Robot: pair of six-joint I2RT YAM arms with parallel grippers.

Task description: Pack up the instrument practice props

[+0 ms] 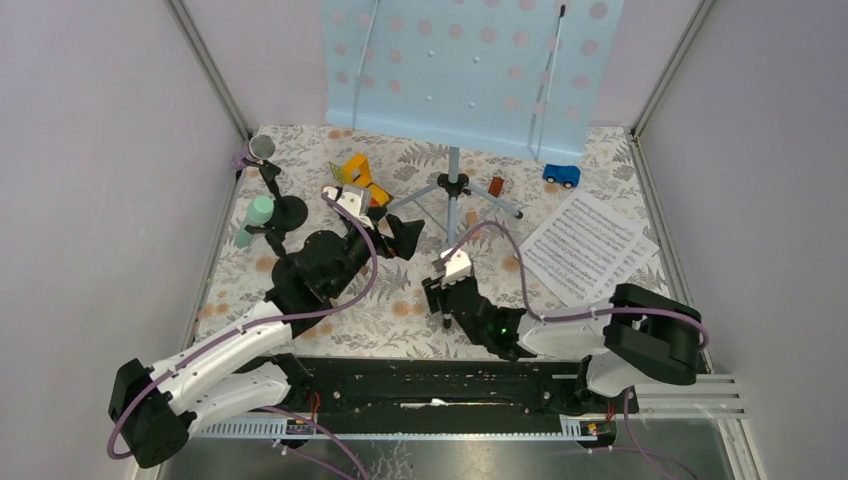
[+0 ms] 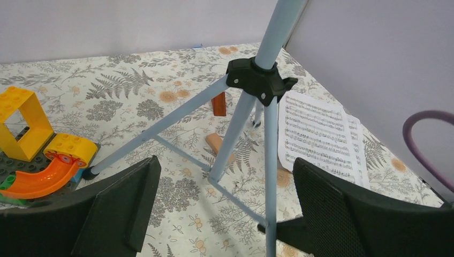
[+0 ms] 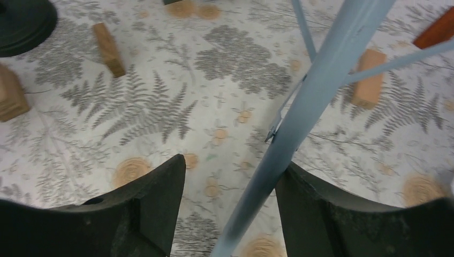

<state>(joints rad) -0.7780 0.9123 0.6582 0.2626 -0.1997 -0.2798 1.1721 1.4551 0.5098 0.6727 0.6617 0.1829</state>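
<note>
Teardown targets the pale blue music rack [image 1: 470, 70], upright at the back of the worktop [image 1: 390, 310]. Reaching in low, the right end effector [image 3: 231, 167] straddles a tripod leg [image 3: 305, 112], jaws spread and not yet pinching; closing on it looks next. The left end effector [image 2: 225, 163] gapes wide, facing the hub [image 2: 259, 80].

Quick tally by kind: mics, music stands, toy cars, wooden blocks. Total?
Microphones: 2
Music stand: 1
Toy car: 1
Wooden blocks: 4
Total: 8
</note>
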